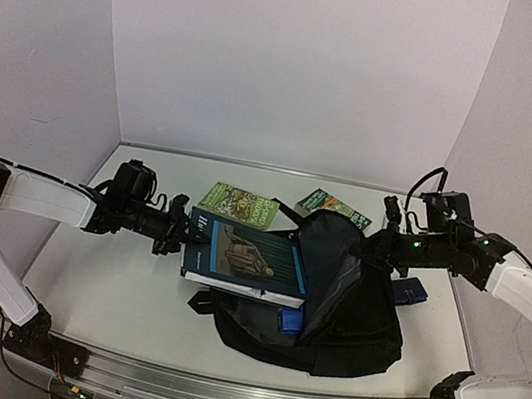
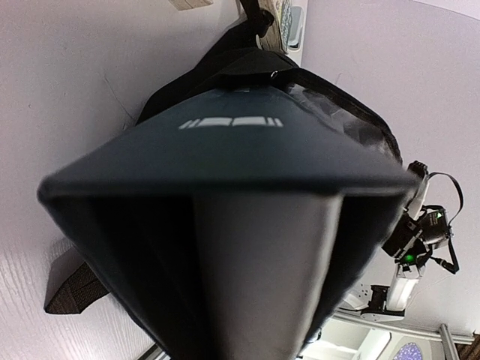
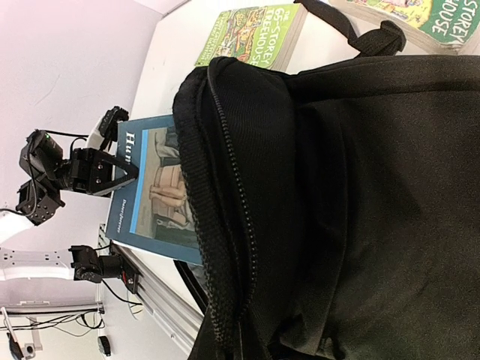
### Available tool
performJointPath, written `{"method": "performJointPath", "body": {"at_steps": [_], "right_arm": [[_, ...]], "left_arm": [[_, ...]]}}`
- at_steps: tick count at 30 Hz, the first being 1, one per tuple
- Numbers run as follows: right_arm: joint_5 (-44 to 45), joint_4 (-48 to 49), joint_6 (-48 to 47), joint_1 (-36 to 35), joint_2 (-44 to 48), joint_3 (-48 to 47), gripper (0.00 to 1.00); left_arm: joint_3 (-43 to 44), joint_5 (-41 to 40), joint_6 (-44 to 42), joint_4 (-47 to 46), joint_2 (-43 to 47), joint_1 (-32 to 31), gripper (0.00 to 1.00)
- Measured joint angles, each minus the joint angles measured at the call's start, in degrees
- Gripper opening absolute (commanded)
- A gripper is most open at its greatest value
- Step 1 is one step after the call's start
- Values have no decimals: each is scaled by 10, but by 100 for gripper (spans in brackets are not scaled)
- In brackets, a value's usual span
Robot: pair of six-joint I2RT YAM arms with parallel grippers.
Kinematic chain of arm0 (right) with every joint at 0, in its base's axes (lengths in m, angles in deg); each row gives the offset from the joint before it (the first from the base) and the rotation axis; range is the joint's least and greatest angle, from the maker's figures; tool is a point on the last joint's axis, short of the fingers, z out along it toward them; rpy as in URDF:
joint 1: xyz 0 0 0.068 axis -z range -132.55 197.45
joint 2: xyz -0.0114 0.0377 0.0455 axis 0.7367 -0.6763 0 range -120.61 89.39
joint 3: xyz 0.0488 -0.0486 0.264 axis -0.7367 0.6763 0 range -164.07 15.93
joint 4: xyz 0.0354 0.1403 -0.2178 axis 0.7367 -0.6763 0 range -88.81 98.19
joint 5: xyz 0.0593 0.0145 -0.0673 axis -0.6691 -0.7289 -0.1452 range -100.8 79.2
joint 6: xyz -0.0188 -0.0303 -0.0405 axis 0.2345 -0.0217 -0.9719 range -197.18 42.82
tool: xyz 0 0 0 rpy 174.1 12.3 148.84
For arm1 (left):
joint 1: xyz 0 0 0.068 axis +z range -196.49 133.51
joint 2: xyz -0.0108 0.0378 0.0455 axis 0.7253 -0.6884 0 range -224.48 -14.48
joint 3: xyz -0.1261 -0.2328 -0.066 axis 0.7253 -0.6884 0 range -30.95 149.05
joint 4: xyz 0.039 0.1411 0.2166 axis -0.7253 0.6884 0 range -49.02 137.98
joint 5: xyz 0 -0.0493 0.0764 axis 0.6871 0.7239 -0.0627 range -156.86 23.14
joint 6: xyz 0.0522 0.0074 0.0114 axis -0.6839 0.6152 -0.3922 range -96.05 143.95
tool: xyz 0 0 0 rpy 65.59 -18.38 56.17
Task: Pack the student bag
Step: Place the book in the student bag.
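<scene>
Student bag (image 1: 354,315) lies at the lower centre-right of the top view, on the white counter (image 1: 112,276). Its long axis runs from the upper middle of the frame, where the top loop (image 3: 367,37) sits beside the green books, down toward the lower right. Its mouth faces left and the rim stands up like a tent. We see soft, matte black woven fabric, slumped and creased, with a coarse black zipper (image 3: 225,225) along the curved rim. A flat webbing strap (image 1: 204,301) pokes out at the lower left.

Our right hand (image 1: 380,246) is at the bag's upper right edge, clenched on the fabric there. Its wrist view is filled with black cloth and its fingers are hidden.

Our left hand (image 1: 183,231) grasps the left edge of a blue book (image 1: 252,258). The book is a flat, stiff rectangle with a painted picture and white lettering on its glossy cover. It is held tilted, long side pointing right, and its right end passes behind the raised rim.

Two green paperbacks lie on the counter, one (image 1: 238,204) above the blue book and the other (image 1: 336,207) just above the bag. A small dark blue pouch (image 1: 411,290) rests against the bag's right side, below the right hand.
</scene>
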Motion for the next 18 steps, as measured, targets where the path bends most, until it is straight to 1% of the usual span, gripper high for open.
{"method": "performJointPath", "body": {"at_steps": [6, 13, 18], "right_arm": [[-7, 14, 10, -3, 0, -6, 0], [-15, 48, 25, -14, 0, -16, 0], [-16, 69, 31, -25, 0, -26, 0]], "left_arm": [[11, -15, -4, 19, -2, -12, 3], [52, -53, -21, 62, -16, -46, 2], [72, -68, -29, 72, -29, -63, 2]]}}
